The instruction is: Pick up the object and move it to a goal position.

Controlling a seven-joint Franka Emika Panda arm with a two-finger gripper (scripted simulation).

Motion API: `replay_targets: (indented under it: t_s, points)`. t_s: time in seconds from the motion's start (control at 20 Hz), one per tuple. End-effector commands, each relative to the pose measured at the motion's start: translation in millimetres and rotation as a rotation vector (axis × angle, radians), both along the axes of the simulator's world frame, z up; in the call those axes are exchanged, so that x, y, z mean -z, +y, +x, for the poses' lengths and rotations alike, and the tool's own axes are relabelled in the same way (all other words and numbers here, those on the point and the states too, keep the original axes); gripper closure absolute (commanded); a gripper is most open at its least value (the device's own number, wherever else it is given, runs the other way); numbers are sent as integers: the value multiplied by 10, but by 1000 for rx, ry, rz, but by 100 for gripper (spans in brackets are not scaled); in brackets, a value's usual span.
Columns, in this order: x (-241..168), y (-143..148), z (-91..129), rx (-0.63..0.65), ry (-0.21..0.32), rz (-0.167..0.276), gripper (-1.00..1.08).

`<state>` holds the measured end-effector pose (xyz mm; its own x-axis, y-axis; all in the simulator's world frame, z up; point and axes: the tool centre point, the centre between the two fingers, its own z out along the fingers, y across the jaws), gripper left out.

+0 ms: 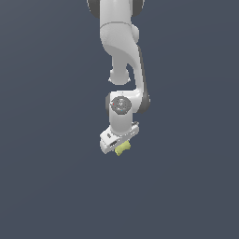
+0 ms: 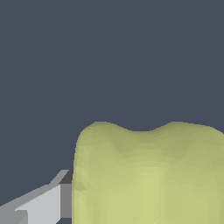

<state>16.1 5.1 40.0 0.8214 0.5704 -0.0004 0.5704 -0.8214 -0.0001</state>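
The object (image 1: 123, 148) is a small pale yellow-green spool-shaped block. In the exterior view it pokes out from under the white gripper (image 1: 120, 143), whose fingers are hidden by the hand. In the wrist view the object (image 2: 148, 175) fills the lower right, very close to the camera. One grey finger (image 2: 43, 204) presses against its side; the other finger is out of frame. The gripper looks shut on the object. No goal marker shows in either view.
The white arm (image 1: 122, 46) reaches down from the top centre of the exterior view. A plain dark grey-blue surface (image 1: 46, 186) lies all around, with no other objects in view.
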Motion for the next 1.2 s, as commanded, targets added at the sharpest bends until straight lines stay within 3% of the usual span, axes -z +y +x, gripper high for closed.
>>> replay_targets:
  t_s: [0.0, 0.65, 1.15]
  points:
    - [9, 2, 3, 0, 0, 0, 108]
    - [-9, 22, -18, 1, -1, 0, 108]
    - [-131, 371, -301, 1, -1, 0, 108]
